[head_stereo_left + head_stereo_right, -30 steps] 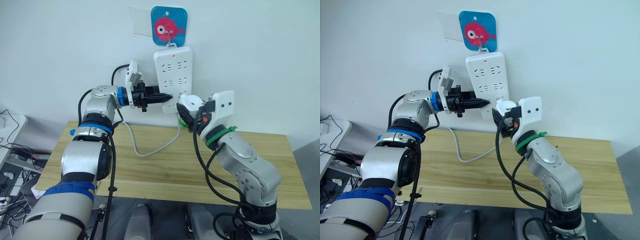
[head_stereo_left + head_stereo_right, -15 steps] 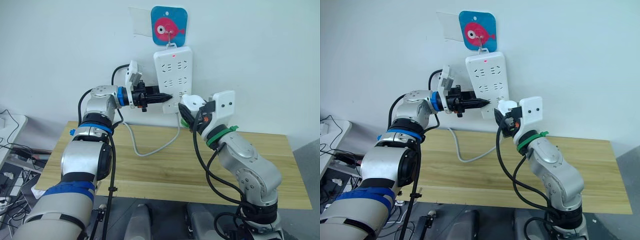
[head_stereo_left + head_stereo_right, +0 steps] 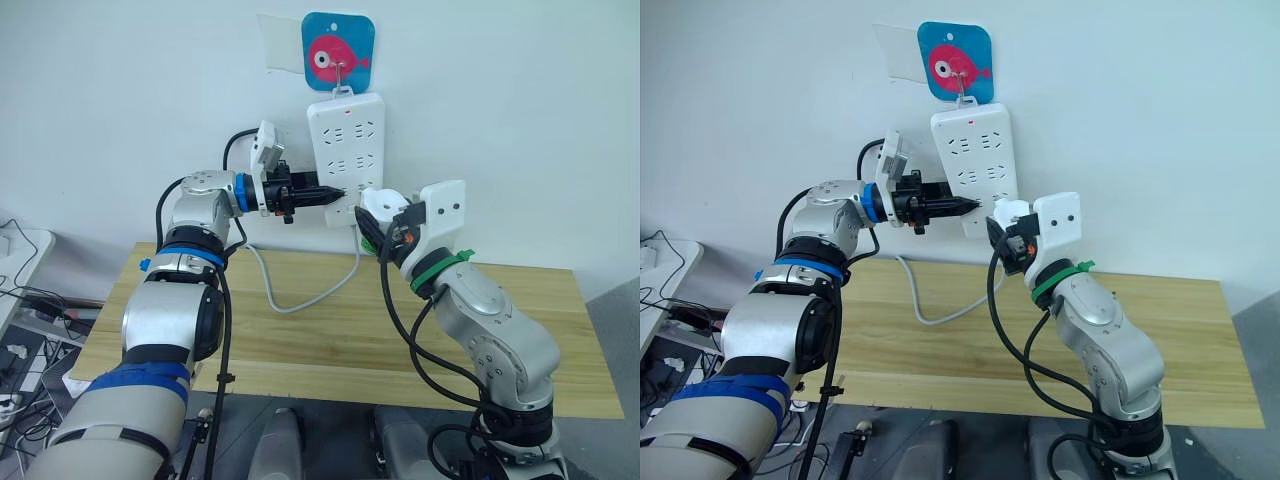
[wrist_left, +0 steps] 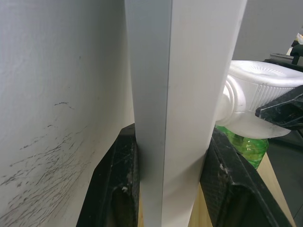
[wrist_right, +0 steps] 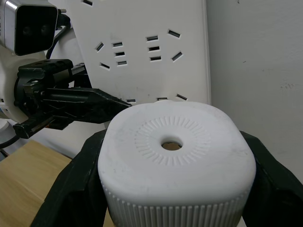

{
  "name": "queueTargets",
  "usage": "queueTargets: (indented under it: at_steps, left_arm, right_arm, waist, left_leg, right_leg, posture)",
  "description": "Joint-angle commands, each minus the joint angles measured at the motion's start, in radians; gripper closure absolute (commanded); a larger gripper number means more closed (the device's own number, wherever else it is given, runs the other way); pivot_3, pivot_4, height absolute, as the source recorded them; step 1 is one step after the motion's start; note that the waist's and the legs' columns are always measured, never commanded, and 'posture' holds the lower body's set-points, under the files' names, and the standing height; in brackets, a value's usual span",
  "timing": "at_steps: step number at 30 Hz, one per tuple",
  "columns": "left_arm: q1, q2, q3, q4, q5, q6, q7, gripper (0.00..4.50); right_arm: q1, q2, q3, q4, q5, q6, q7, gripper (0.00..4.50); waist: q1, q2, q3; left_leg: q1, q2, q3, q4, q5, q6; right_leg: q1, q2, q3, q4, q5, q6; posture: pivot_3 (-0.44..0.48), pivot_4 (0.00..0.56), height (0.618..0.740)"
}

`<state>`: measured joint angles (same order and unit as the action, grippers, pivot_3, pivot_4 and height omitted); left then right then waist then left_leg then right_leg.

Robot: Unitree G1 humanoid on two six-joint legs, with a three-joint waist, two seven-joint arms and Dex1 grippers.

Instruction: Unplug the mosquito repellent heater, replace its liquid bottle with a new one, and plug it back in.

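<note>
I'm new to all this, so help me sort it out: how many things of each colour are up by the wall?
White: 2, the power strip and the mosquito repellent heater
Green: 1, the liquid bottle under the heater
Blue and pink: 1, the fish hook plate
Total: 4

White rounded mosquito repellent heater (image 5: pixel 175 163), vent hole facing up, pressed against lower edge of wall strip; green liquid bottle (image 4: pixel 246 146) hanging beneath, uncapped neck hidden inside.
</note>
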<state>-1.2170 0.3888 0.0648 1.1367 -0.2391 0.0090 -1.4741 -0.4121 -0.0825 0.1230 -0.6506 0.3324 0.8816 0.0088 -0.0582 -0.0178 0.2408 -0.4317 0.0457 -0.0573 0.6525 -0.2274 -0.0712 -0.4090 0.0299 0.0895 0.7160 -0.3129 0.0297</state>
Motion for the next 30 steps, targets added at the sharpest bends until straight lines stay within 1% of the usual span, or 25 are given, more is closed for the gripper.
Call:
queueTargets:
  at_steps: [1, 8, 18, 30]
  left_arm:
    - [-0.014, 0.000, 0.015, -0.019, -0.001, -0.003, 0.000, 3.20]
    - [-0.010, -0.004, 0.014, -0.022, 0.001, -0.010, 0.001, 3.20]
    - [-0.010, -0.006, 0.015, -0.020, 0.003, -0.014, 0.003, 3.20]
    - [-0.004, -0.015, 0.028, -0.033, -0.005, 0.006, 0.018, 3.20]
  right_arm:
    - [-0.027, 0.002, 0.006, -0.024, -0.014, -0.014, 0.003, 1.50]
    - [-0.035, 0.003, 0.009, -0.024, -0.042, 0.005, -0.011, 1.50]
    - [-0.083, 0.014, 0.003, -0.023, -0.064, 0.073, -0.034, 1.50]
    - [-0.110, 0.064, 0.031, 0.014, -0.122, 0.078, -0.084, 1.50]
  waist:
    - [0.000, 0.000, 0.000]
    - [0.000, 0.000, 0.000]
    - [0.000, 0.000, 0.000]
    - [-0.001, 0.000, 0.000]
  left_leg:
    - [0.000, 0.000, 0.000, 0.000, 0.000, 0.000]
    - [0.000, 0.000, 0.000, 0.000, 0.000, 0.000]
    - [0.000, 0.000, 0.000, 0.001, 0.000, 0.000]
    - [0.000, 0.000, 0.000, 0.002, 0.000, 0.000]
  right_leg:
    - [0.000, 0.000, 0.000, 0.000, 0.000, 0.000]
    - [0.000, 0.000, 0.000, 0.000, 0.000, 0.000]
    - [0.000, 0.000, 0.000, 0.000, 0.000, 0.000]
    - [0.000, 0.000, 0.000, 0.002, 0.000, 0.000]
  posture:
    - [-0.020, 0.208, 0.740]
    - [-0.024, 0.213, 0.740]
    - [-0.024, 0.214, 0.740]
    - [-0.013, 0.222, 0.740]
